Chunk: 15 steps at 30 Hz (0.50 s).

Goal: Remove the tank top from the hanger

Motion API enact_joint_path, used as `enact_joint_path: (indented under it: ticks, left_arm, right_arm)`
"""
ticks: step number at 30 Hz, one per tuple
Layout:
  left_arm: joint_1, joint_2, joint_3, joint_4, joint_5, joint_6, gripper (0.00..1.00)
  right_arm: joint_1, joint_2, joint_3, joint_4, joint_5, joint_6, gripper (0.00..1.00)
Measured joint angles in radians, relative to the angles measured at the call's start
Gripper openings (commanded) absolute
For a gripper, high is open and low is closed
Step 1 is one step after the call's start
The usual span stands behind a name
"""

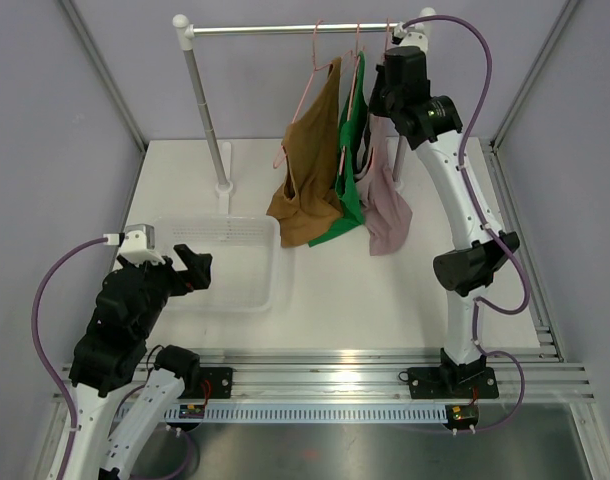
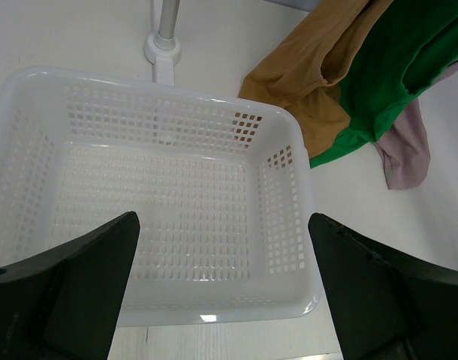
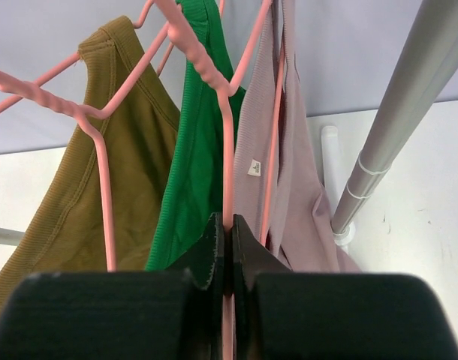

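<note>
Three tank tops hang on pink hangers from a rail (image 1: 285, 29): brown (image 1: 310, 190), green (image 1: 350, 170) and mauve (image 1: 385, 210). Their hems rest on the table. My right gripper (image 1: 370, 95) is up at the hangers. In the right wrist view it (image 3: 227, 232) is shut on a thin pink hanger bar (image 3: 227, 150) between the green top (image 3: 195, 172) and the mauve top (image 3: 296, 202); the brown top (image 3: 131, 165) hangs to the left. My left gripper (image 1: 200, 268) is open and empty, over the near edge of a white basket (image 2: 281, 210).
The white mesh basket (image 1: 225, 262) stands on the table's left, empty inside. The rack's left post (image 1: 207, 110) and base (image 2: 163, 49) stand just behind it. The right rack post (image 3: 394, 135) runs close beside my right gripper.
</note>
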Motion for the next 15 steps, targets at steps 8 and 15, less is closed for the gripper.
enact_joint_path:
  ticks: [8,15]
  left_arm:
    - [0.000,-0.011,-0.012,0.000,0.000,0.000,0.99]
    - [0.000,-0.011,-0.012,0.000,0.000,0.000,0.99]
  right_arm:
    - [0.000,-0.039,0.040,-0.019,0.005,-0.015,0.00]
    - [0.000,-0.173,0.002,-0.031,-0.004,-0.022,0.00]
